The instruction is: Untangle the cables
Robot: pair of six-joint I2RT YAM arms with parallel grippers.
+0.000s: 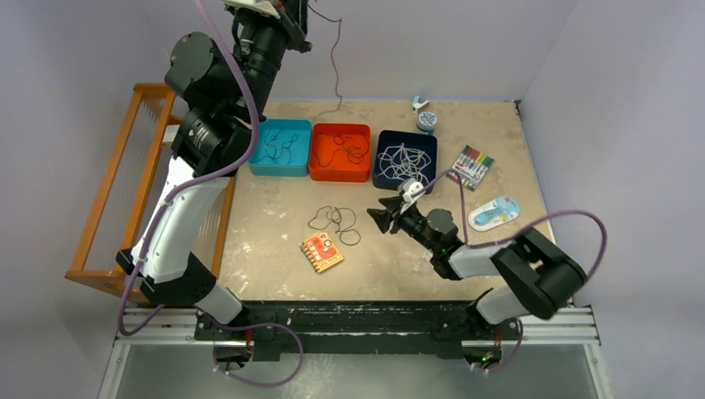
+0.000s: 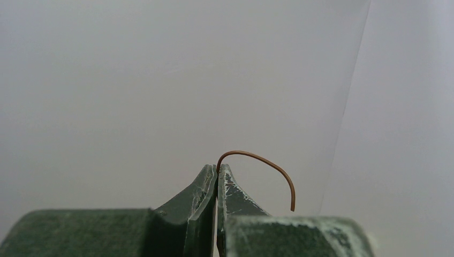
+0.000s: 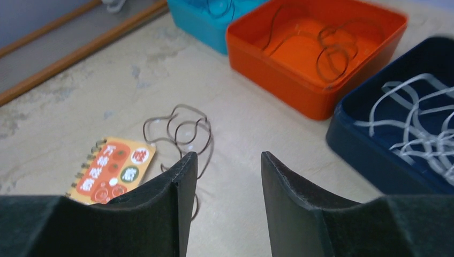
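Note:
My left gripper [image 1: 295,18] is raised high at the back, shut on a thin brown cable [image 2: 257,157] pinched between its fingertips. That cable [image 1: 336,58] hangs down to the table's far edge. A dark cable [image 1: 335,220] lies in loose loops on the table; the right wrist view shows it [image 3: 182,126] just ahead of the left finger. My right gripper [image 1: 384,214] hovers low beside it, open and empty [image 3: 227,158]. More dark cables lie in the teal bin [image 1: 280,171] and the orange bin [image 1: 339,175]. White cables [image 1: 403,162] fill the navy bin [image 1: 407,133].
An orange spiral notebook [image 1: 322,252] lies near the loose cable. A pack of markers [image 1: 472,166], a white-and-blue packet [image 1: 494,213] and a small roll [image 1: 426,120] sit at the right. A wooden rack [image 1: 116,191] stands along the left edge.

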